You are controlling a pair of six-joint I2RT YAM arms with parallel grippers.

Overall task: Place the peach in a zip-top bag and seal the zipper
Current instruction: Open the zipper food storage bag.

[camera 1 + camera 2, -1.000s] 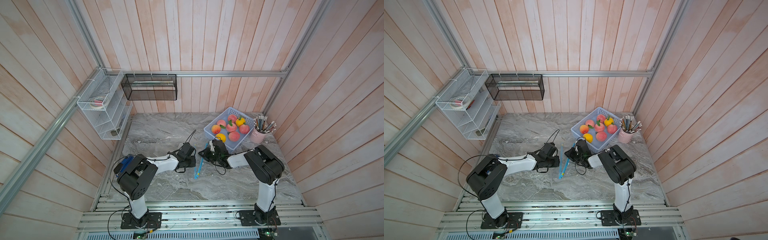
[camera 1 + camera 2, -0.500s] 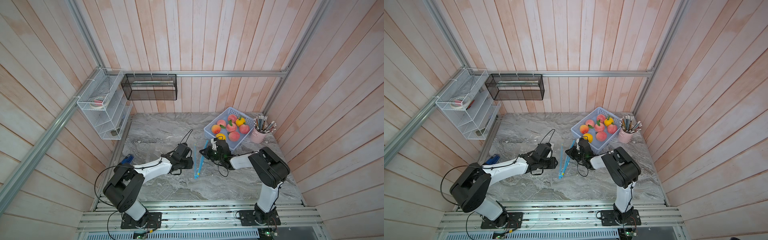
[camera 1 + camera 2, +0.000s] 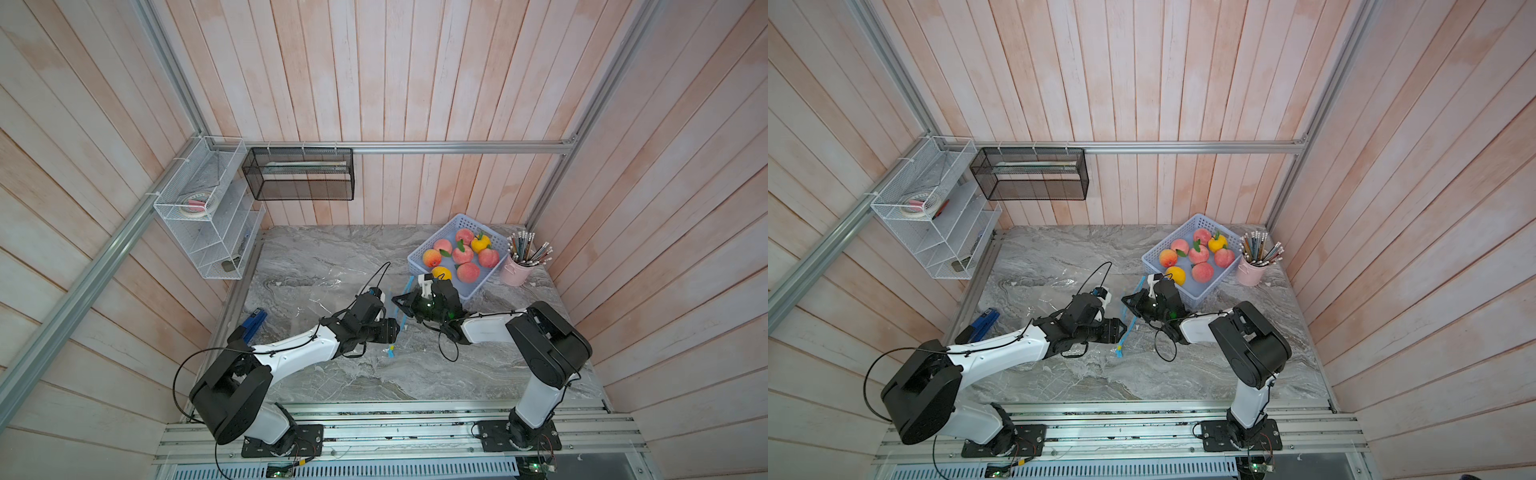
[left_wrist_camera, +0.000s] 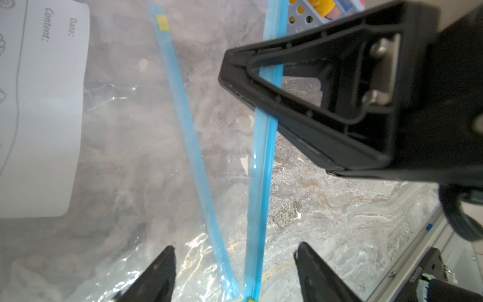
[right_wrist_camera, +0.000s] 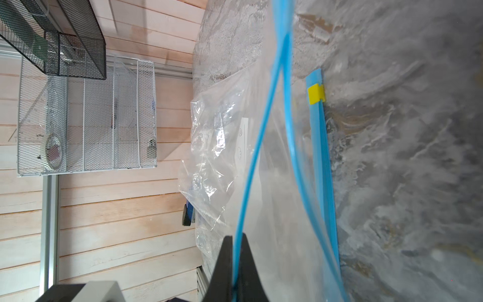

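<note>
Right claw (image 5: pixel 236 241) is clamped hard on the bag's (image 5: pixel 217 146) top lip (image 5: pixel 260 136), holding that blue strip up off the table (image 3: pixel 332 257). Left claw (image 4: pixel 235 251) stands spread wide, both blue strips passing between its fingers, neither one touched. Bottom lip (image 5: pixel 323 167) lies flat on the marble, yellow tab (image 5: pixel 316 93) near its far end. The white label (image 4: pixel 44 104) shows on the clear film.

Peaches (image 3: pixel 468 272) sit in the basket (image 3: pixel 432 240) at back right with two yellow fruits (image 3: pixel 480 243). Pink cup (image 3: pixel 515 274) of pencils (image 3: pixel 528 249) stands just beside it. Wall rack (image 3: pixel 216 249) carries a tape roll (image 3: pixel 195 206), and a black mesh bin (image 3: pixel 299 183) hangs next to it. Blue tool (image 3: pixel 254 321) lies at the table's left edge.

Right claw hangs between basket and bag mouth, while the left arm lies over the bag. Zip line runs front to back, leaning toward the basket, and the mouth faces the right arm.
</note>
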